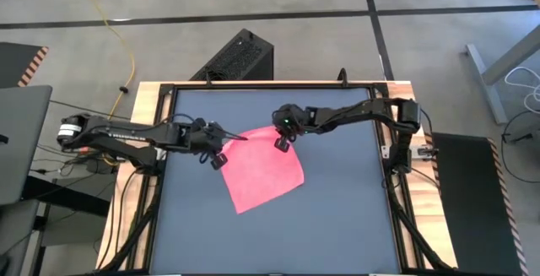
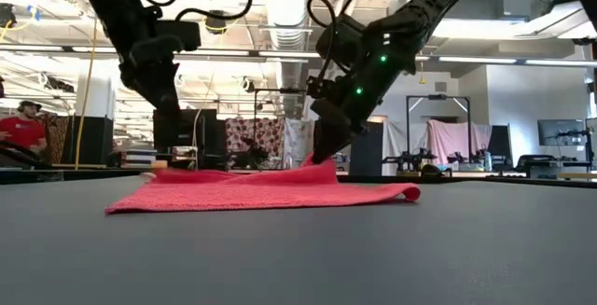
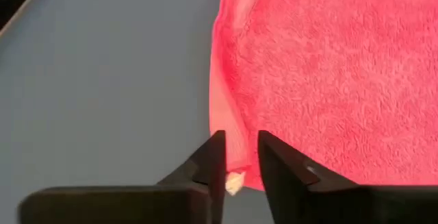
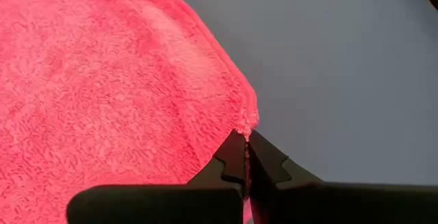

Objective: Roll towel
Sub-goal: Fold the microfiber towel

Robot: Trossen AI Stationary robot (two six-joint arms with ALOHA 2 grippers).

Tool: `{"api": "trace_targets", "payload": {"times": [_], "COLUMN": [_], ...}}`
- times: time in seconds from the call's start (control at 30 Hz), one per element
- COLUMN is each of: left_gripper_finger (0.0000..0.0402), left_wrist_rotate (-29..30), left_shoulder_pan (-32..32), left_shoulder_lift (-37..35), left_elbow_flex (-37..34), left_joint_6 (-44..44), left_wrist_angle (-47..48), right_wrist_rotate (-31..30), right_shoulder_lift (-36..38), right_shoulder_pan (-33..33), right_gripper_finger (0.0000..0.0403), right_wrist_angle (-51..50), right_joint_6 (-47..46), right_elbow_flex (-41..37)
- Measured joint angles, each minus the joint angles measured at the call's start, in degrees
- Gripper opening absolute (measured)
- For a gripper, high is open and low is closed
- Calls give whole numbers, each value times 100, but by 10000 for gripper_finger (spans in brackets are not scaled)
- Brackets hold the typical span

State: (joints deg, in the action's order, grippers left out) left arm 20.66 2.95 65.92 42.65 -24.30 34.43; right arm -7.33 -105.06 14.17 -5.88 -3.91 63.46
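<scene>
Right tool clamped on towel corner

Dark cabled arms, green wrist lights

Dark grey bench, matte and flat, framed by a black rim with pale wooden strips along both sides. Carrying only the towel: bright pink, thin, spread mostly flat a little off the bench's middle, turned diamond-wise to the bench's edges. Far corner of the towel lifted slightly off the bench, seen from the low view; near edge lying down, one end curled a little.
</scene>
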Motion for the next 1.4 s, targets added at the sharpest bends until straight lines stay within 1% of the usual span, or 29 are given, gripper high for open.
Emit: {"api": "trace_targets", "payload": {"times": [0.07,0.13,0.17,0.2,0.27,0.3,0.33,0.53,0.67,0.8,0.97,1.07,1.13,1.27,1.4], "left_gripper_finger": [112,130,137,143,150,152,152,153,153,153,153,153,153,153,153], "left_wrist_rotate": [15,-64,-275,-614,-1455,-1797,-2006,-2812,-3096,-3306,-3312,-3412,-3533,-3569,-4071], "left_shoulder_pan": [135,290,398,521,785,909,1010,1632,1922,2044,2092,2102,2119,2166,2224], "left_shoulder_lift": [-154,-219,-216,-181,104,280,480,1703,2218,2530,2619,2619,2617,2679,2773], "left_elbow_flex": [0,-8,-40,-69,-82,-81,-83,-94,-84,-33,28,27,77,157,256], "left_joint_6": [253,766,1100,1454,1994,2218,2403,2742,2948,3170,3256,3266,3260,3190,3059], "left_wrist_angle": [-275,-937,-1528,-2025,-2901,-3259,-3446,-4249,-4825,-4964,-5092,-5254,-5152,-4973,-4954], "right_wrist_rotate": [11,77,133,217,367,423,441,472,472,470,557,612,612,616,616], "right_shoulder_lift": [-17,-19,-19,-19,-19,-19,-19,-19,-19,-19,-19,-19,-19,-19,-19], "right_shoulder_pan": [-4,-4,-4,-4,-22,-39,-65,-220,-232,-230,-232,-234,-247,-252,-283], "right_gripper_finger": [22,22,22,22,22,22,22,22,22,22,22,22,22,22,22], "right_wrist_angle": [131,240,335,433,581,648,701,862,919,944,961,968,983,1044,1109], "right_joint_6": [98,260,374,498,719,813,866,1049,1064,1059,1059,1046,1046,1046,1052], "right_elbow_flex": [0,0,0,0,0,0,0,0,2,2,2,2,2,2,2]}}
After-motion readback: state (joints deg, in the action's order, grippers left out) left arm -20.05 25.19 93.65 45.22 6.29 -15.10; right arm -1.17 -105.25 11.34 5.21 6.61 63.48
